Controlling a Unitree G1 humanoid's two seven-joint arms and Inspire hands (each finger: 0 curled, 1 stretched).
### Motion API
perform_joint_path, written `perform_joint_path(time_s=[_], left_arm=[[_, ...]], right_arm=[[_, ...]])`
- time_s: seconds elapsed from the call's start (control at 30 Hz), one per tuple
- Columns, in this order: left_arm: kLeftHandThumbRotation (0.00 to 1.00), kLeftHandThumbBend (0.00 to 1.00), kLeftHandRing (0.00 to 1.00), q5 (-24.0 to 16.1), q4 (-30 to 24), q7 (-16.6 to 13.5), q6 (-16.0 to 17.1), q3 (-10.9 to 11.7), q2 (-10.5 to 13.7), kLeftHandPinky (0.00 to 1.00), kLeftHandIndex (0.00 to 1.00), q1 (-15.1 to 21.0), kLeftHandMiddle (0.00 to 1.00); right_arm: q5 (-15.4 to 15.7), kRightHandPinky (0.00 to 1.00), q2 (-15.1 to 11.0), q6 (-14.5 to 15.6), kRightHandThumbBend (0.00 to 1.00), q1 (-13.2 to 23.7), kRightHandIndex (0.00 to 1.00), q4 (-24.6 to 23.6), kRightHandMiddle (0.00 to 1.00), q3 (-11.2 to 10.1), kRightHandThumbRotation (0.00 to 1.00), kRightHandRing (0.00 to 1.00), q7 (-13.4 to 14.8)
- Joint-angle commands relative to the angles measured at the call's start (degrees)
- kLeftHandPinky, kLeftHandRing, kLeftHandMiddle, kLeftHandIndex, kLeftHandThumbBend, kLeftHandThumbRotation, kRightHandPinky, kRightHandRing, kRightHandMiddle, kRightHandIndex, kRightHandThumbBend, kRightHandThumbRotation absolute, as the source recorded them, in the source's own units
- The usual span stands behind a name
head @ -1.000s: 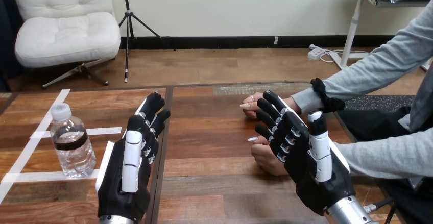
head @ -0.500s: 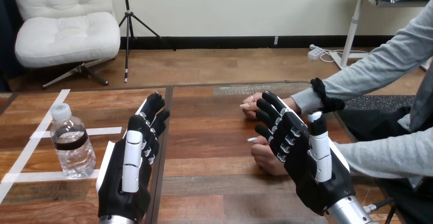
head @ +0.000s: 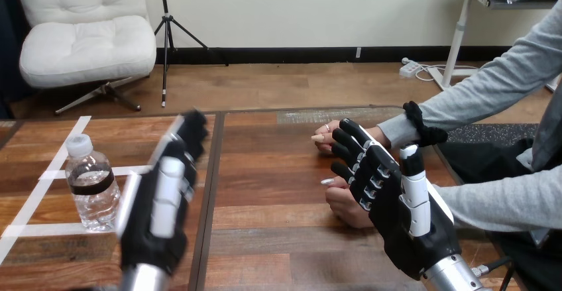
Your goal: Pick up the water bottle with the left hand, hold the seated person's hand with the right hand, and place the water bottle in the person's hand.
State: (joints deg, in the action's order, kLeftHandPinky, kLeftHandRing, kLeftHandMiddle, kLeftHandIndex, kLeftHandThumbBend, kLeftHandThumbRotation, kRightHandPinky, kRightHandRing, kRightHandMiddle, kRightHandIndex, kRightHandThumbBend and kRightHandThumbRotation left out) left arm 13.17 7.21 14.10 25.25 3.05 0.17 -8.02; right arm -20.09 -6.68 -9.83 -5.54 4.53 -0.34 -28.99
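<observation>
Water bottle (head: 94, 188): clear plastic with a white cap (head: 79, 145) and a dark band, standing upright on the wooden table (head: 278, 172) among the white tape lines (head: 40, 228), with nothing touching it. My left hand (head: 156, 218): hanging just beside the bottle on its right, fingers straight and close together, back of the hand facing left, holding nothing. My right hand (head: 404, 218): hovering with fingers straight and slightly spread, in front of the person's nearer hand (head: 343, 205); I cannot tell whether the two are touching, and none of my fingers are curling round it. The person's farther hand (head: 323, 140) is resting on the table beyond my fingertips. Risks, as I am judging them: my left hand is coming at the bottle side-on with flat fingers, so the backs of them could be knocking the light, tall bottle over or sliding it off the tape before my thumb is opening to take it. My right hand could be closing on the wrong one of the two hands, or pressing too hard. Change noted: against half a second ago, my left hand is swinging left toward the bottle and is blurring with the motion, while the bottle, my right hand and both of the person's hands are staying where they were.
</observation>
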Motion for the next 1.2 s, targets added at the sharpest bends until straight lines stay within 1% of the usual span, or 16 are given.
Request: perform_joint_path(time_s=[0.0,0.07,0.2,0.27,0.37,0.5,0.57,0.67,0.8,0.9,1.07,1.17], left_arm=[[0.90,0.72,0.92,0.3,-2.7,-1.6,1.3,2.4,1.0,0.96,0.88,7.4,0.90],[0.90,0.72,0.92,0.5,-2.6,-1.6,1.4,2.6,1.2,0.96,0.88,7.9,0.90],[0.91,0.71,0.92,1.2,-2.0,-1.7,1.8,4.1,2.2,0.98,0.88,10.2,0.90],[0.92,0.70,0.92,1.4,-1.8,-1.6,1.8,4.6,2.4,0.99,0.89,10.7,0.91],[0.93,0.70,0.94,1.9,-0.7,-1.8,2.3,6.1,3.3,1.00,0.90,12.4,0.92],[0.93,0.70,0.94,2.5,1.4,-1.9,3.7,8.1,4.1,1.00,0.89,14.6,0.92],[0.92,0.71,0.92,2.7,2.3,-2.0,4.3,8.8,4.3,0.99,0.87,15.3,0.91],[0.92,0.72,0.91,3.8,3.4,-1.5,4.8,10.0,4.9,0.98,0.87,16.4,0.90],[0.91,0.74,0.91,4.9,5.8,-0.8,6.9,11.6,5.7,0.97,0.87,18.1,0.90],[0.89,0.76,0.91,5.8,7.2,-0.3,7.8,12.5,6.1,0.95,0.87,19.1,0.90],[0.88,0.79,0.91,6.5,8.1,-0.2,8.5,13.7,6.7,0.95,0.87,19.7,0.90],[0.88,0.79,0.92,6.7,8.5,-0.3,8.7,14.3,7.1,0.96,0.87,19.9,0.90]], right_arm=[[0.0,1.00,0.1,-0.6,0.85,2.2,0.95,-2.6,0.96,-0.1,1.00,0.99,-0.2],[0.0,1.00,0.1,-0.7,0.85,2.2,0.95,-2.5,0.96,-0.1,1.00,0.99,-0.3],[0.0,1.00,0.2,-0.7,0.85,2.1,0.95,-2.6,0.96,-0.1,1.00,0.99,-0.2],[0.0,1.00,0.2,-0.7,0.85,2.1,0.95,-2.6,0.96,-0.1,1.00,0.99,-0.2],[0.0,1.00,0.2,-0.7,0.85,2.1,0.94,-2.6,0.96,0.0,1.00,0.98,-0.3],[0.0,1.00,0.2,-0.6,0.85,2.0,0.94,-2.8,0.96,0.0,1.00,0.98,-0.2],[0.0,1.00,0.2,-0.6,0.85,2.0,0.94,-2.8,0.95,0.0,1.00,0.98,-0.2],[-0.2,1.00,0.3,-0.5,0.86,1.9,0.93,-2.9,0.95,0.0,1.00,0.98,-0.3],[-0.2,1.00,0.3,-0.5,0.85,1.9,0.93,-3.0,0.95,0.0,1.00,0.98,-0.3],[-0.2,1.00,0.2,-0.5,0.85,1.9,0.93,-2.9,0.95,0.0,1.00,0.97,-0.4],[-0.1,1.00,0.2,-0.5,0.85,1.8,0.93,-3.1,0.95,0.1,1.00,0.98,-0.4],[-0.2,1.00,0.1,-0.6,0.85,1.9,0.93,-3.0,0.95,0.0,1.00,0.98,-0.7]])
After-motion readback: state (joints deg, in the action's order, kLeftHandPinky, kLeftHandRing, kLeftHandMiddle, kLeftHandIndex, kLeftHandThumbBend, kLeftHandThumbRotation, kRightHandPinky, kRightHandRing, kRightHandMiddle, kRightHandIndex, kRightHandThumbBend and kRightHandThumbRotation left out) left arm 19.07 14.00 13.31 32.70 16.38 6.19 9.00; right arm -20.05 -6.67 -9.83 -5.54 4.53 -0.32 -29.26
